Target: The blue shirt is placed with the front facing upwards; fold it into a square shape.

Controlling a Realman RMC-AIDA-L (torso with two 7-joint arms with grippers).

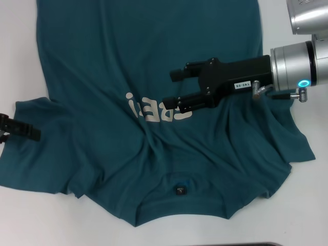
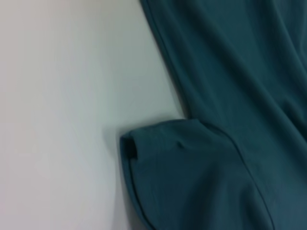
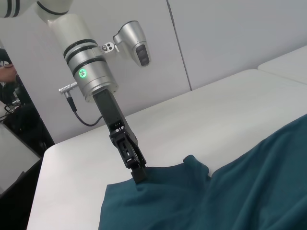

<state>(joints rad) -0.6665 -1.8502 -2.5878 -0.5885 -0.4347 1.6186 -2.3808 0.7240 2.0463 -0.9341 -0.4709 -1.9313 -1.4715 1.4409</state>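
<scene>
blue shirt hem cut off, lettering partly hidden by right gripper

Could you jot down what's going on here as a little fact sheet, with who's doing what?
item: blue shirt, front up, rumpled, lettering showing
surface: white table
collar: nearest the robot, black label inside
left gripper: at the left sleeve's edge, fingertips on the cloth
right gripper: open, above the chest by the lettering
folding: no fold made yet

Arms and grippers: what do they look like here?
Both arms are silver-grey cylinders carrying black, boxy grippers. The right gripper has two black fingers, a small white label, and a glowing cyan ring on its wrist. The left gripper hangs from a banded silver wrist with a green light, a black cable and a grey camera pod.
</scene>
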